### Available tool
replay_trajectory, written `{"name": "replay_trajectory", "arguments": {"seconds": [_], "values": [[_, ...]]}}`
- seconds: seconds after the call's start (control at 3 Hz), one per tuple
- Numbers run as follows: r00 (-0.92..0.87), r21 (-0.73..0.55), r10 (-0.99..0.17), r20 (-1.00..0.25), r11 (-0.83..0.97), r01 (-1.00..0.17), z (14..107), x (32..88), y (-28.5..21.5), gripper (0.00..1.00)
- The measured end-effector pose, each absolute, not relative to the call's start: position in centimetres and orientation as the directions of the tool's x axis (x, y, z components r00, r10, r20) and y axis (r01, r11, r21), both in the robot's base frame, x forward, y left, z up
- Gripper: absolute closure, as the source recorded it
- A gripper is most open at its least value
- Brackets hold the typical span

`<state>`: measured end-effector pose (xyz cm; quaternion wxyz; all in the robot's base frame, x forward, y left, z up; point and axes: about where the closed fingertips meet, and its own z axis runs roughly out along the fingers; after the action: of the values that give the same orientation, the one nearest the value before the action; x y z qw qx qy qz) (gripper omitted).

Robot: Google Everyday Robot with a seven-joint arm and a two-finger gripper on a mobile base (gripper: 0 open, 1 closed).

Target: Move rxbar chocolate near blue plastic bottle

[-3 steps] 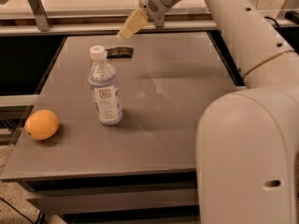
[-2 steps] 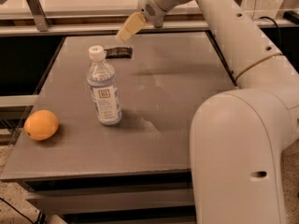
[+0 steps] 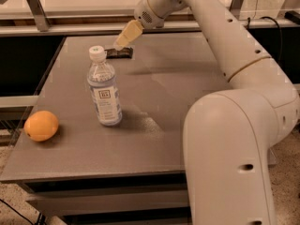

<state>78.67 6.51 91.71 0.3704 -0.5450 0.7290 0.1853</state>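
Observation:
The rxbar chocolate [image 3: 119, 53] is a small flat dark bar lying left of centre near the back of the grey table [image 3: 178, 93]. The blue plastic bottle [image 3: 104, 89] stands upright with a white cap and a pale label, a good way nearer the front than the bar. My gripper [image 3: 125, 35] reaches down from the white arm and hangs just above the bar, its tan fingertip [image 3: 127, 33] pointing at the bar's middle. It holds nothing that I can see.
A round orange fruit [image 3: 41, 125] lies at the table's front left corner. My large white arm [image 3: 234, 139] fills the right side of the view. A metal rail [image 3: 70, 28] runs behind the table.
My gripper has come down and slightly left, closer to the bar. The bar, bottle and orange have not moved.

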Motion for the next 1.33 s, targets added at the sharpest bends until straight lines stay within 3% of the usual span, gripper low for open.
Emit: {"name": "replay_trajectory", "arguments": {"seconds": [1.33], "values": [[-0.053, -0.198, -0.742, -0.668, 0.246, -0.949, 86.2, 79.2, 8.6, 0.00]]}}
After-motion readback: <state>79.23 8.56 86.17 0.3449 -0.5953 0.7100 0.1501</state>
